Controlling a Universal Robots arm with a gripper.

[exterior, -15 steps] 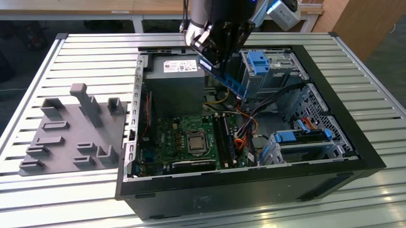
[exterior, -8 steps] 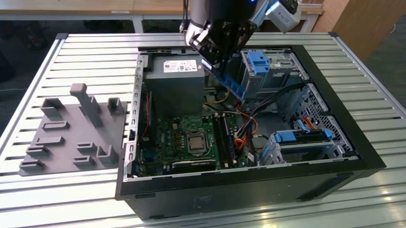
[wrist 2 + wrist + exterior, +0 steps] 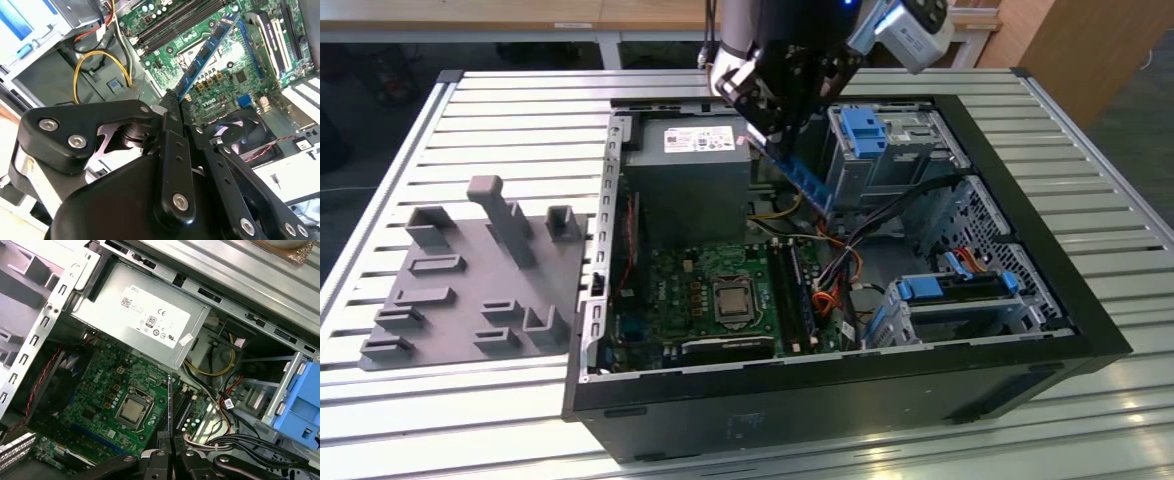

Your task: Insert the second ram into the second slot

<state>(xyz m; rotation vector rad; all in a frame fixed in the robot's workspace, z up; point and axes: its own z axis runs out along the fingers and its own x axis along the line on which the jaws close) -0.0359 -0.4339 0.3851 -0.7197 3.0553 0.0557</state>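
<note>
My gripper [image 3: 771, 132] hangs over the open computer case [image 3: 1014, 340] and is shut on the second ram [image 3: 806, 182], a long blue stick that slants down from the fingers into the case. In the second wrist view the ram [image 3: 207, 50] reaches out from the gripper [image 3: 175, 97] above the green motherboard, clear of it. The first wrist view shows the ram [image 3: 170, 402] edge-on, held by the gripper [image 3: 170, 439]. The dark memory slots [image 3: 795, 290] lie below, beside the processor socket [image 3: 727, 298]; which one is the second slot I cannot tell.
A grey power supply [image 3: 687, 175] sits at the back of the case, next to the ram. Blue drive caddies [image 3: 867, 130] [image 3: 958, 286] and loose cables [image 3: 847, 265] fill the exterior view's right side. A grey fixture plate [image 3: 467, 270] lies on the slatted table.
</note>
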